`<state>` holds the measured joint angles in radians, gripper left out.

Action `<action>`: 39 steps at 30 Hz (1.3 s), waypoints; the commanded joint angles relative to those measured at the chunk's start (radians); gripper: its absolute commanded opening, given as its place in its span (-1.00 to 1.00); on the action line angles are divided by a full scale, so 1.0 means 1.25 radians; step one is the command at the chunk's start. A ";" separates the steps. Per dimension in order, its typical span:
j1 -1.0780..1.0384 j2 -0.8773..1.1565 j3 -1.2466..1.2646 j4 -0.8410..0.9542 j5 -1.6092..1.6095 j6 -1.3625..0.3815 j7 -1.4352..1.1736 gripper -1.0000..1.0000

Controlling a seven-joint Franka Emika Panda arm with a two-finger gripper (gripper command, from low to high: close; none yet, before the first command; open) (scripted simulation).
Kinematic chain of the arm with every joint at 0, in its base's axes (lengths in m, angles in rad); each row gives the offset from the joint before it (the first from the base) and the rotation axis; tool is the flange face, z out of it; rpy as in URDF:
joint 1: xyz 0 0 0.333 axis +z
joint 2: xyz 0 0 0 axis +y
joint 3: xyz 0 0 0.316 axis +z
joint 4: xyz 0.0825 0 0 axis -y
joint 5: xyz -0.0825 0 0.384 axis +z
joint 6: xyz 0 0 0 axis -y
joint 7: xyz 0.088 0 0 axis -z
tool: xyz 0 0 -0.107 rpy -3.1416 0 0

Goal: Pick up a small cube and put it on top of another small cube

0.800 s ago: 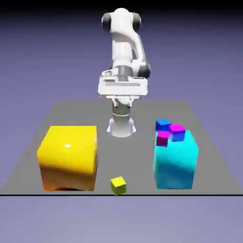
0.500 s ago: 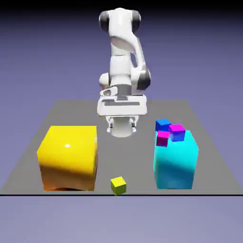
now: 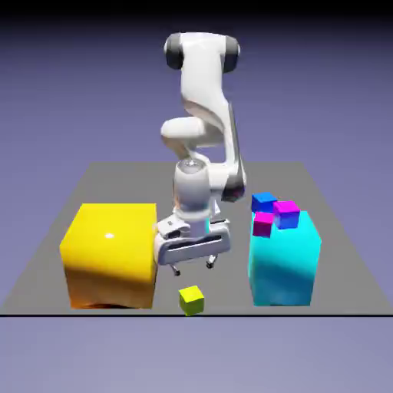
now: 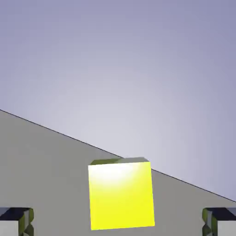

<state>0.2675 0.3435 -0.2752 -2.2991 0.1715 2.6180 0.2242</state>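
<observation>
The hand (image 3: 193,266) hangs released just above the small yellow-green cube (image 3: 191,300), which sits near the counter's (image 3: 46,253) front edge, at six o'clock from the arm. This looks like the approach; next it should drop and close on it.

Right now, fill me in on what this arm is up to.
The white Franka arm is bringing its open tool down over the tiny yellow-green cube near the table's front edge. The hand view shows the cube between the fingertips, not yet gripped. More small cubes sit on the cyan block.
</observation>
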 commanded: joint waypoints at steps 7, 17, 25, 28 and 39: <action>-0.045 0.154 0.057 0.036 0.061 0.103 -0.051 0.00; 0.093 0.048 -0.092 0.095 -0.009 -0.027 0.054 -1.00; 0.325 -0.034 -0.181 0.216 -0.091 -0.176 -0.056 -1.00; 0.377 -0.096 -0.167 0.226 -0.121 -0.244 -0.137 -1.00; 0.340 -0.408 0.075 0.128 -0.182 -0.522 -0.460 -1.00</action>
<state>0.6925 -0.1662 -0.1820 -2.1395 -0.0548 1.9642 -0.3509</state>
